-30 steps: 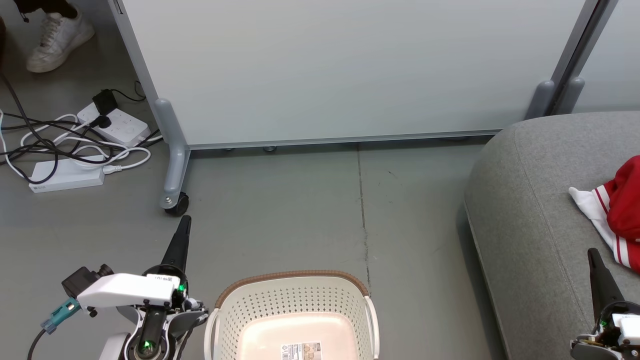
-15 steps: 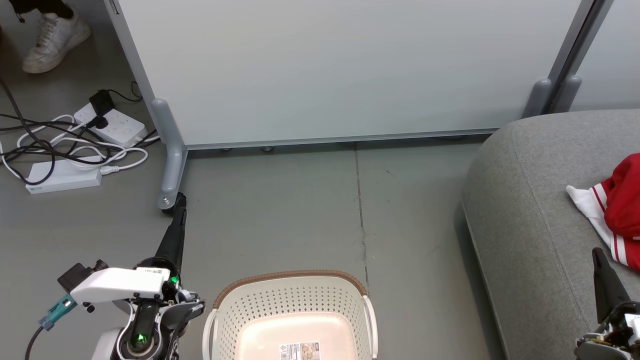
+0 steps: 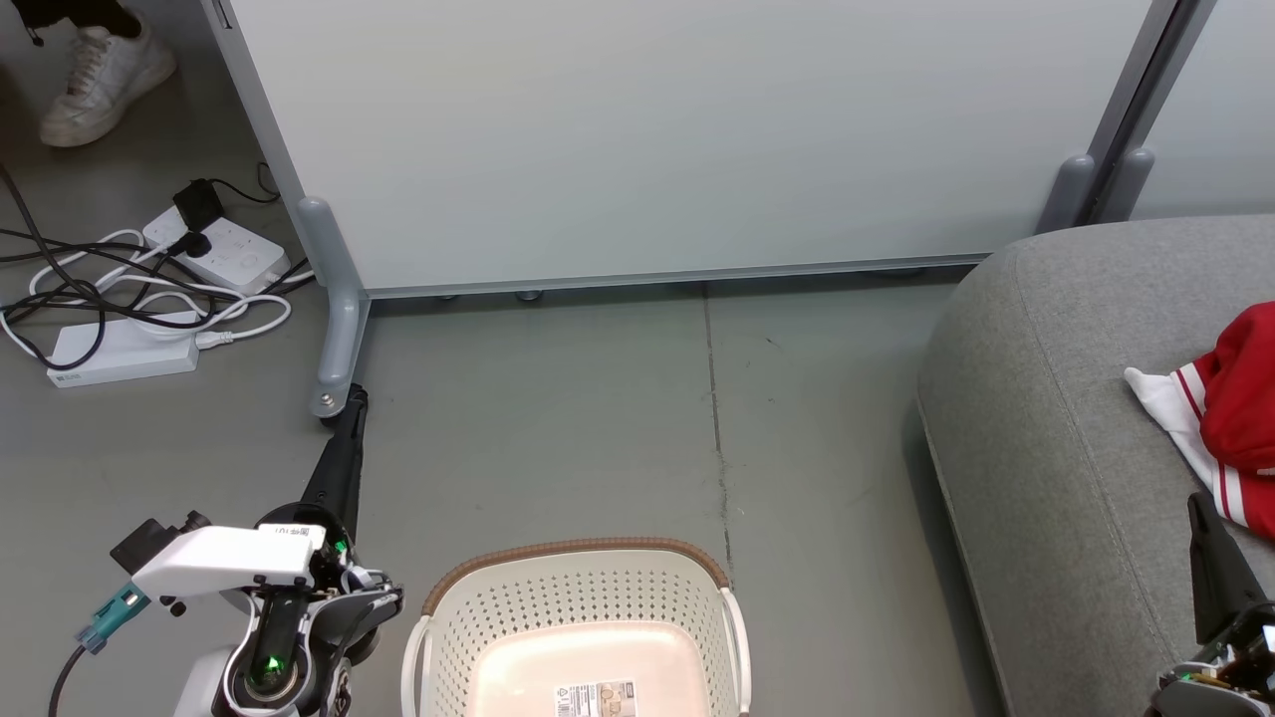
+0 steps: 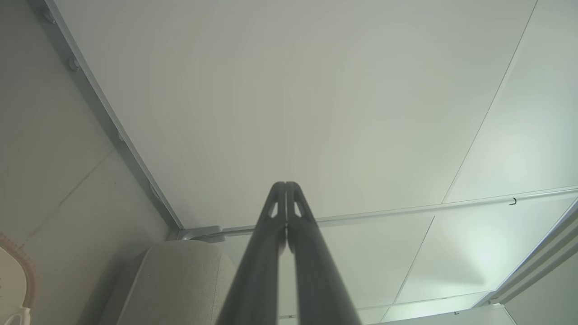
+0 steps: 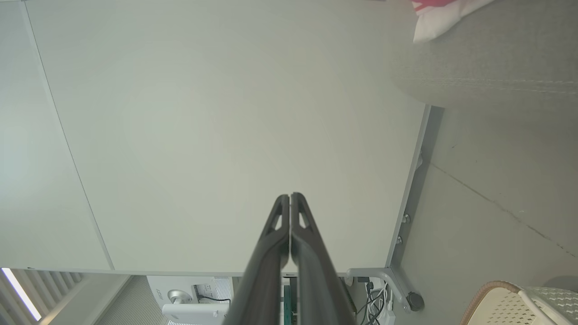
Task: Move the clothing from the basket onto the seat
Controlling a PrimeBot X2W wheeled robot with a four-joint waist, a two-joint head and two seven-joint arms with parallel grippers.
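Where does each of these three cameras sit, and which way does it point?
Head view: on the head, looking down at the floor, basket, seat and clothing; left gripper and right gripper show lower left and lower right.
Left wrist view: on the left wrist, looking along its shut fingers at the white partition.
Right wrist view: on the right wrist, looking along its shut fingers at the same partition.
Shared: both wrist views catch the seat and basket rim.

Left tool (image 3: 356, 398) farther forward than before
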